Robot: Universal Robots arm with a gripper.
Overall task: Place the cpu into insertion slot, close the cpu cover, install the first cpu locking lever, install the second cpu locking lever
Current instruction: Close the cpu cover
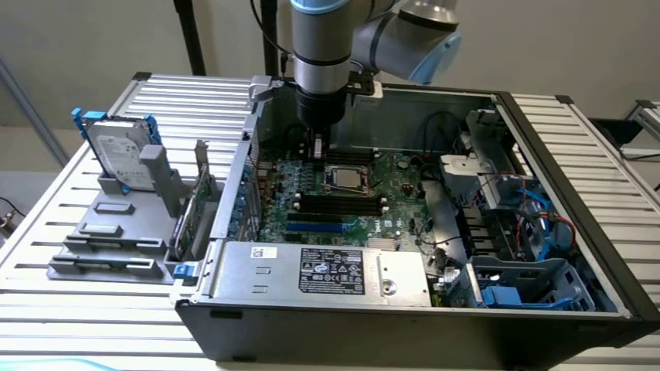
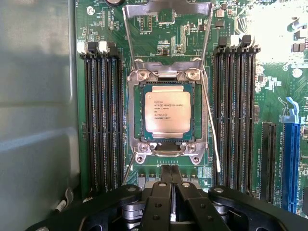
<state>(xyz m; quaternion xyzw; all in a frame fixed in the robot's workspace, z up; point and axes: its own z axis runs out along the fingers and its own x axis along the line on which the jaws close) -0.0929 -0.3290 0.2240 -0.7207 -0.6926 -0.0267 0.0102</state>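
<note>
We are looking at the gripper (image 2: 171,169) with its two black fingers pressed flat together and nothing caught between them, so it is carrying nothing. In the exterior view the gripper (image 1: 318,145) is hanging from the arm inside the open computer case (image 1: 413,332). There it is sitting low over the green motherboard (image 1: 403,185) and just beside the insertion slot (image 1: 345,179), on the slot's far side from the grey labelled power supply box (image 1: 330,269). The cpu (image 2: 168,113) is lying flat and square in the insertion slot (image 2: 136,115), with its pale printed face turned up and the slot's metal rim showing all round it. The cpu cover (image 2: 168,6) is standing swung open on the side of the slot away from the fingertips, so the chip is lying uncovered. One thin locking lever (image 2: 210,122) is running alongside the slot and slanting away from it toward its free end. Rows of black memory slots (image 2: 103,120) are flanking the slot on both sides, and a blue expansion slot (image 2: 291,159) is sitting beyond one row. Outside the case, at the exterior view's left, a hard drive (image 1: 116,151) is standing upright in a grey holder on the slatted table (image 1: 103,309).
</note>
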